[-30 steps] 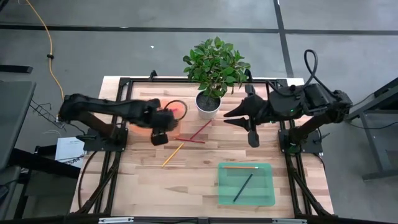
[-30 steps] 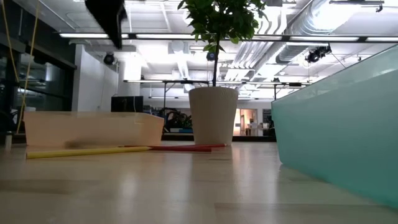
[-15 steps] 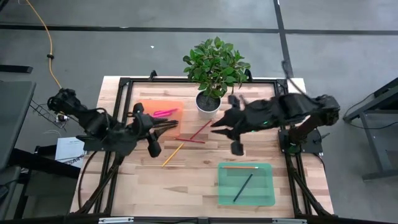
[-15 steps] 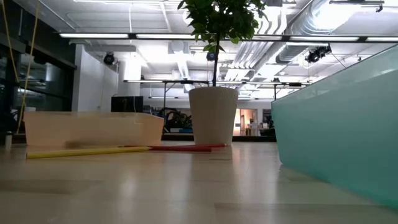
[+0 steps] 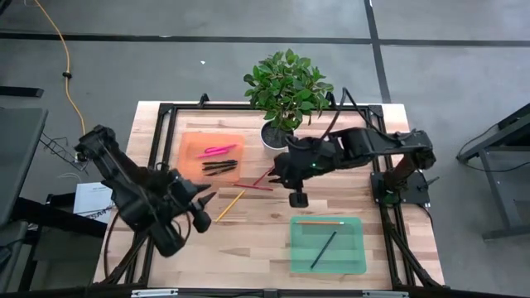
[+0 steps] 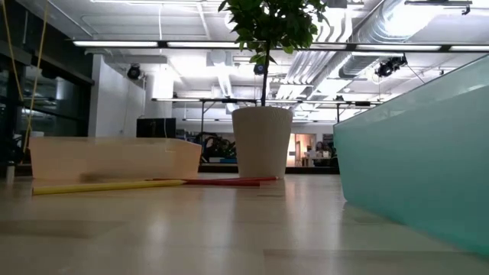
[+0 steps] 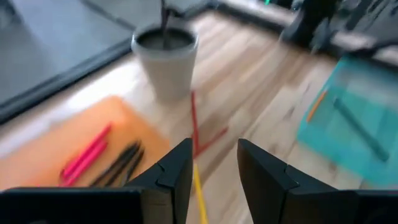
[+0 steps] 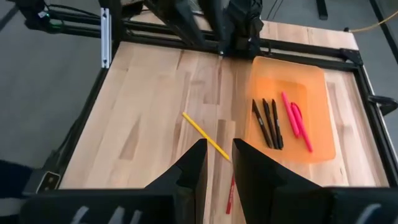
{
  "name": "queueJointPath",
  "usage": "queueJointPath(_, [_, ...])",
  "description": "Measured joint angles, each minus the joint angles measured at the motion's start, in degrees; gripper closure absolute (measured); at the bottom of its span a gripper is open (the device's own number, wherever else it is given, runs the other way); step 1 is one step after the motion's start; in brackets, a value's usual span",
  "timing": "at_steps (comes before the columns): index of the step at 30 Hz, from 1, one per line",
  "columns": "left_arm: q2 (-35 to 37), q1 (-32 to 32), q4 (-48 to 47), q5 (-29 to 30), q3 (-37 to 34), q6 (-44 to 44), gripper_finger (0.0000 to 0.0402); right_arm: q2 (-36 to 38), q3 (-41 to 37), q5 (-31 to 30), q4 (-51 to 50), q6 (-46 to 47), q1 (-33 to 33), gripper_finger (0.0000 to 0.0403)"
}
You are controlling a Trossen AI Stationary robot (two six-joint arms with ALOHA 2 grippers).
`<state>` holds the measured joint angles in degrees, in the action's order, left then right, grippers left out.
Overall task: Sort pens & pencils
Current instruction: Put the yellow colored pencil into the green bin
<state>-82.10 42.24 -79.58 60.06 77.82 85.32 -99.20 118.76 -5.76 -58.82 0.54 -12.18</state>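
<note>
In the high view the orange tray (image 5: 192, 141) holds two pink pens (image 5: 217, 150) and several black pens (image 5: 219, 166). Two red pencils (image 5: 255, 185) lie crossed on the wood beside the white plant pot (image 5: 277, 137), and a yellow pencil (image 5: 230, 205) lies nearer. The green tray (image 5: 352, 258) holds an orange-tan pencil (image 5: 319, 222) and a long dark pencil (image 5: 323, 248). My right gripper (image 5: 277, 172) hovers open over the red pencils. My left gripper (image 5: 209, 199) is open near the yellow pencil's near-left side, touching nothing. Neither gripper shows in the low view.
The leafy plant (image 5: 287, 83) overhangs the far middle of the table. In the low view the green tray's wall (image 6: 412, 153) fills the right, and the yellow pencil (image 6: 107, 186) and a red pencil (image 6: 229, 182) lie before the orange tray (image 6: 107, 156). Bare wood lies at the near left.
My left gripper has drawn back from above the orange tray toward the table's near left, uncovering the pens lying in it. My right gripper has swung from right of the plant pot toward the table's left and now stands over the red pencils. No pencil has moved.
</note>
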Motion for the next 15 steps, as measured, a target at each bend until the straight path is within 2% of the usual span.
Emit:
queueJointPath(5, [-4.15,3.03,-6.23,-7.27,-0.16,10.37,0.0286,-0.12,0.0,0.06,0.84,2.95,1.37,0.0336])
queueJointPath(10, [-4.28,4.48,1.36,-12.6,-5.99,12.78,0.0286,-0.68,0.0,0.06,3.23,5.64,1.7,0.0336])
queueJointPath(15, [-1.89,4.95,10.15,-21.78,-15.57,14.09,0.0286,-1.48,0.0,0.04,3.82,6.07,1.7,0.0336])
